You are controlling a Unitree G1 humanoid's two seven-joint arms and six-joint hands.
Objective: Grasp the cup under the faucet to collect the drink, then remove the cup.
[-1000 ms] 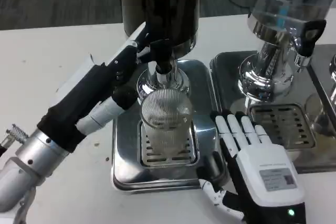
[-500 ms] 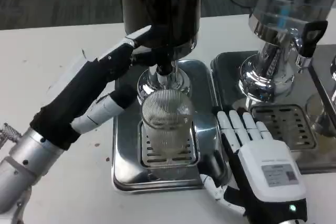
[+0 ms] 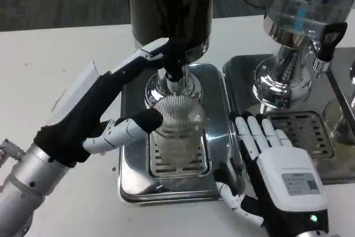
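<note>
Reaching in from the left, the robot's left hand (image 3: pixel 119 101) has its upper fingers up at the black faucet (image 3: pixel 173 69) under the dark drink dispenser (image 3: pixel 169 6) and its thumb in the air above the left rim of the ribbed clear cup (image 3: pixel 177 123), not gripping the cup. That cup stands upright on the slotted grate of the steel drip tray (image 3: pixel 130 184), directly below the faucet. Further right, the right hand (image 3: pixel 274 167) lies flat and open with fingers straight, holding nothing, just beside the cup and in front of the second, chrome dispenser (image 3: pixel 291 43).
</note>
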